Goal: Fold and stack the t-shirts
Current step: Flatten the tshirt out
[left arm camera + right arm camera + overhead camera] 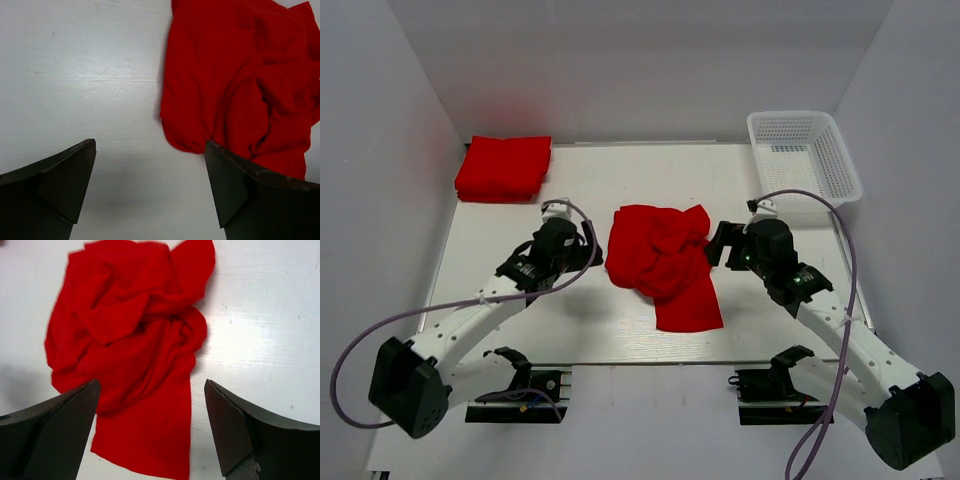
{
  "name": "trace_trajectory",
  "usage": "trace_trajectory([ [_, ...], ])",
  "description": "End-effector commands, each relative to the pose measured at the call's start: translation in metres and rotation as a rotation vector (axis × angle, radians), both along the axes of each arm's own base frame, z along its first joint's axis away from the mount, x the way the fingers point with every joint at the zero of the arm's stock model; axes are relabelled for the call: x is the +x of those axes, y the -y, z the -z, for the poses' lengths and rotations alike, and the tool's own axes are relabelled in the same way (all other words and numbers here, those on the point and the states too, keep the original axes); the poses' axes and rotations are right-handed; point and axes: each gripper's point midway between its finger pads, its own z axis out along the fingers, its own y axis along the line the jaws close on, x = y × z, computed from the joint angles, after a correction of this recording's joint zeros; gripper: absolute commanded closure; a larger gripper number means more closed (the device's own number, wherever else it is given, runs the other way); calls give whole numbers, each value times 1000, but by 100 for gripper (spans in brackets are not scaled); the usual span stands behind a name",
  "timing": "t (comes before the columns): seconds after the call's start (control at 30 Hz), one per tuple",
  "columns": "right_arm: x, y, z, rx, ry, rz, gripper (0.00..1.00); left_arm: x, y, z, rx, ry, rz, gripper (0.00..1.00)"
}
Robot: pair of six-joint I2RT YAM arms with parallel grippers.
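While the crumpled t-shirt (660,262) lies at frame centre between them, left hand (588,250) and right hand (717,245) stand wide open, holding nothing.

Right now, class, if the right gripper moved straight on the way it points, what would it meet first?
The crumpled bright red cloth t-shirt, lying on the white table directly ahead of the open right gripper; how far ahead is unclear.
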Motion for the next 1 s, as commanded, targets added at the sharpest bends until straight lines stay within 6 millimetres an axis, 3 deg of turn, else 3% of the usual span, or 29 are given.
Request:
trace_trajectory([
  [0.0, -7, 8, 24, -29, -67, 29, 10, 42, 26, -33, -46, 136, 53, 0],
  [0.03, -11, 8, 34, -37, -90, 19, 10, 51, 37, -40, -60, 144, 84, 0],
  [0.07, -12, 7, 37, -39, -101, 12, 10, 62, 44, -19, -22, 92, 91, 0],
  [0.1, -14, 6, 42, -46, -115, -1, 10, 70, 45, -11, -6, 70, 92, 0],
  [0.13, -16, 6, 47, -55, -126, -12, 10, 86, 49, -18, -10, 78, 80, 0],
  [0.17, -17, 5, 51, -60, -136, -21, 10, 91, 52, -9, 6, 49, 81, 0],
  [0.2, -18, 6, 54, -70, -141, -27, 10, 101, 52, 14, 41, -4, 89, 0],
  [0.23, -19, 6, 57, -78, -142, -35, 10, 113, 54, 12, 40, -1, 78, 0],
  [0.3, -20, 9, 65, -94, -150, -30, 10, 124, 65, 20, 37, 4, 114, 2],
  [0.37, -21, 10, 72, -108, -162, -29, 10, 138, 69, 37, 47, -25, 124, 11],
  [0.5, -24, 10, 87, -132, -201, -49, 10, 163, 81, 59, 64, -52, 147, 12],
  [0.53, -23, 11, 89, -135, -207, -45, 10, 172, 86, 56, 68, -43, 153, 14],
  [0.57, -25, 11, 95, -147, -223, -52, 10, 176, 87, 60, 80, -44, 162, 17],
  [0.6, -23, 11, 95, -151, -221, -51, 10, 178, 88, 77, 93, -74, 163, 19],
  [0.67, -25, 11, 104, -164, -245, -60, 10, 187, 94, 81, 98, -71, 180, 20],
  [0.77, -27, 7, 112, -165, -268, -83, 10, 185, 98, 102, 107, -118, 207, 31],
  [0.87, -29, 3, 120, -157, -284, -101, 10, 183, 103, 106, 82, -113, 231, 48],
  [0.9, -32, 1, 124, -150, -299, -111, 12, 181, 104, 108, 76, -115, 238, 65],
  [0.97, -30, 0, 130, -152, -306, -115, 15, 178, 104, 106, 68, -111, 245, 79],
])
